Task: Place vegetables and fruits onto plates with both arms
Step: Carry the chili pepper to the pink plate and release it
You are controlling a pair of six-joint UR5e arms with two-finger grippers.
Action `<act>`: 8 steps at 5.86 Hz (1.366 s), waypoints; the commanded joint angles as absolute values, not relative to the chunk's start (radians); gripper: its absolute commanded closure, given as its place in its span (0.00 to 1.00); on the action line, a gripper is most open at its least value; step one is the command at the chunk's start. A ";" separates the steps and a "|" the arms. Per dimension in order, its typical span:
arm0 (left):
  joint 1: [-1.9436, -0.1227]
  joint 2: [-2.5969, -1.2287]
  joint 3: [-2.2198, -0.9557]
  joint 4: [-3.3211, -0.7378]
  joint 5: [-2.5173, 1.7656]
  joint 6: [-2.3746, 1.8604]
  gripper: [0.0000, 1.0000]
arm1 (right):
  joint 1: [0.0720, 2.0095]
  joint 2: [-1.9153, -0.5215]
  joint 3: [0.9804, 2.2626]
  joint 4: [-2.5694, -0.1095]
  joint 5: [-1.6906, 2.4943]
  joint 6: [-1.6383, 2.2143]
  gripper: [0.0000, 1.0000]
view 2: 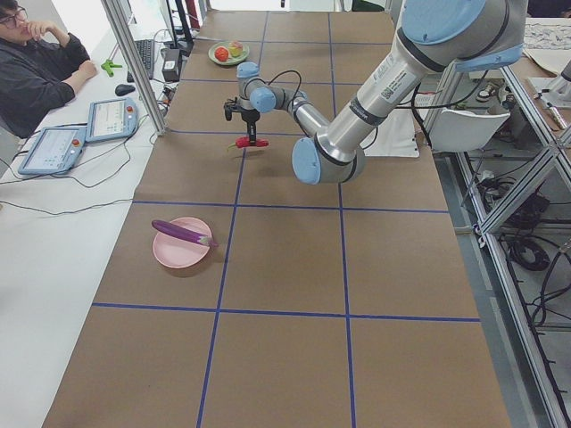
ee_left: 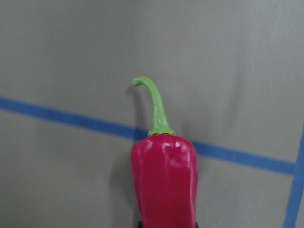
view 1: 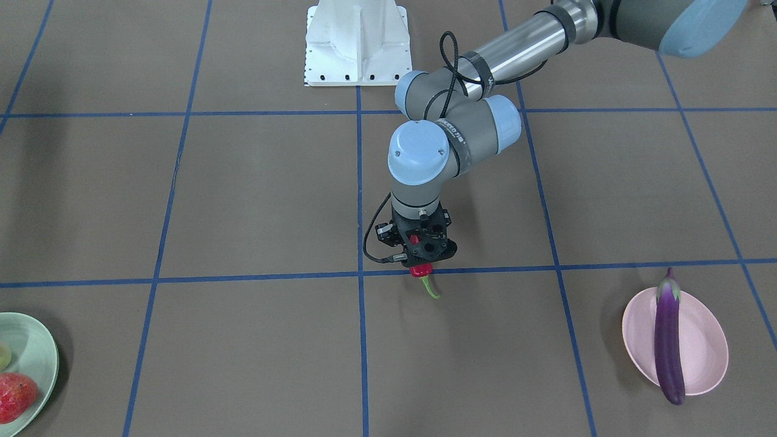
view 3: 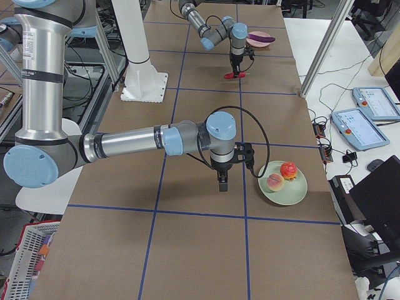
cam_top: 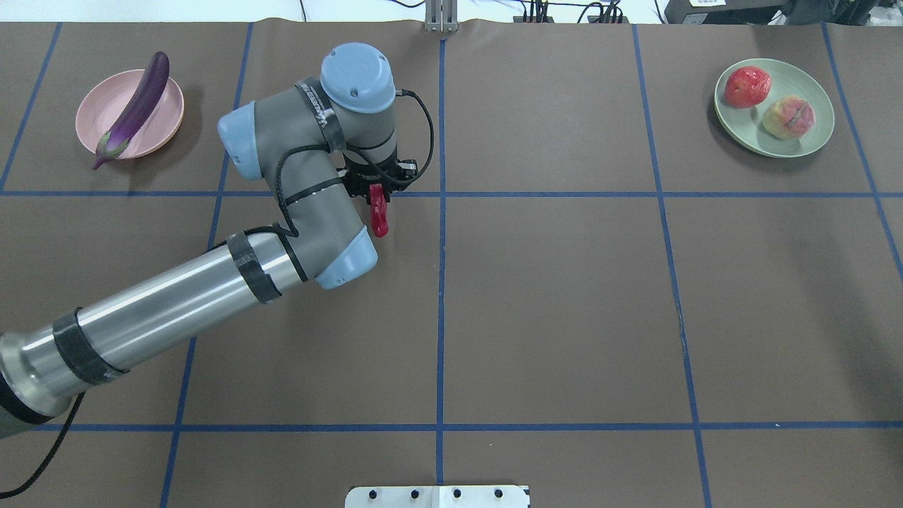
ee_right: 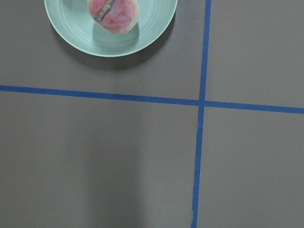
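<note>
My overhead camera sits behind the base [cam_top: 437, 497], looking forward and down across the table [cam_top: 564, 317]. The front camera faces it from the far side, steeply down, so left and right swap; both show the chili [cam_top: 379, 212] and pink plate [cam_top: 162, 120]. Two end cameras look along the table: one has my left arm [view 2: 368, 96] near and large, the other my right arm [view 3: 125, 145]. The left wrist camera is very close above the chili. The right wrist camera looks straight down on table and green plate [ee_right: 66, 23], which the overhead also shows.
</note>
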State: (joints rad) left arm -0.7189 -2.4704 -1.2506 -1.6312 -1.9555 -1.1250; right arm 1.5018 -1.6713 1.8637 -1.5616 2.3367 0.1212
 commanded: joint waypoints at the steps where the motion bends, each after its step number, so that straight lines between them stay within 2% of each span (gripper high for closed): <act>1: -0.904 -2.389 -1.252 -1.612 -1.957 -0.711 1.00 | 1.502 -1.671 1.864 -1.562 2.339 0.121 0.00; 2: -1.008 -2.323 -1.197 -1.626 -1.956 -0.428 1.00 | 1.502 -1.671 1.865 -1.562 2.339 0.121 0.00; 3: -1.108 -2.318 -1.105 -1.629 -1.951 -0.224 1.00 | 1.499 -1.661 1.864 -1.562 2.339 0.121 0.00; 4: -1.179 -2.313 -1.012 -1.667 -1.948 -0.124 1.00 | 1.499 -1.661 1.865 -1.562 2.339 0.123 0.00; 5: -1.195 -2.275 -0.967 -1.751 -1.880 -0.121 1.00 | 1.499 -1.661 1.865 -1.563 2.342 0.123 0.00; 6: -1.189 -2.258 -0.960 -1.776 -1.847 -0.126 0.96 | 1.499 -1.660 1.865 -1.562 2.344 0.123 0.00; 7: -1.187 -2.241 -0.969 -1.795 -1.848 -0.136 0.01 | 1.499 -1.660 1.865 -1.563 2.345 0.123 0.00; 8: -1.186 -2.214 -1.021 -1.833 -1.853 -0.272 0.00 | 1.499 -1.660 1.865 -1.563 2.348 0.123 0.00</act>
State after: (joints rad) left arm -1.1869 -2.2379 -0.9853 -1.7997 -1.8526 -0.1777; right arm 1.4987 -1.6599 1.8653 -1.5628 2.3459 0.1227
